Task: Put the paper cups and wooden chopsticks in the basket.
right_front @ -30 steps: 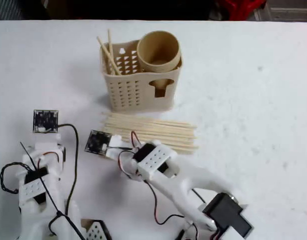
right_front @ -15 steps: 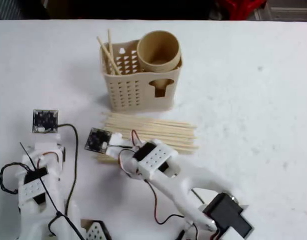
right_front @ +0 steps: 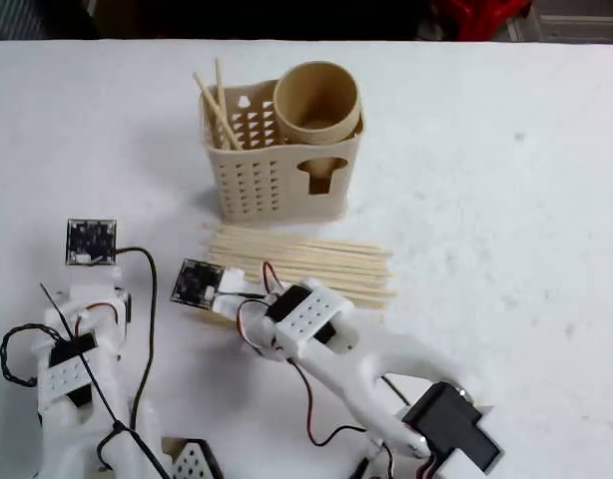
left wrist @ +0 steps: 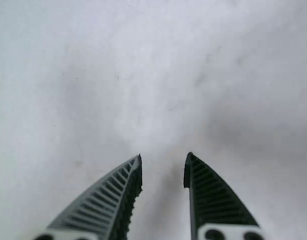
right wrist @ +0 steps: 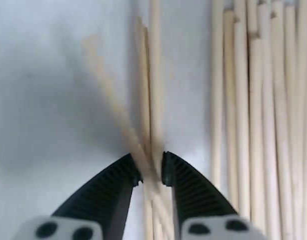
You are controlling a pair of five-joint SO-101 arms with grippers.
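My right jaws are nipped around a few wooden chopsticks (right wrist: 152, 100) at the near end of the loose bundle. I count two, perhaps three, since one lies smeared slantwise across my wrist view. My left jaws are spread with nothing between them, hanging above bare counter (left wrist: 153, 75) at about 8 o'clock of the scene, well apart from the work.

Just past my right jaws, toward 1 o'clock, the rest of the bundle (right_front: 306, 264) lies flat on the counter in a tidy row, the sticks side by side and running from 9 to 3 o'clock.

Farther on at 12 o'clock stands the basket (right_front: 277, 185). A paper cup (right_front: 316, 100) is already seated upright in its 3 o'clock side, and two chopsticks (right_front: 219, 108) lean in its 9 o'clock corner.

By my reckoning the cup part is settled for the one cup I can see. The chopsticks are barely begun: two are in, a pinch is in my grip but not yet lifted clear, and most of the bundle is left to carry over.
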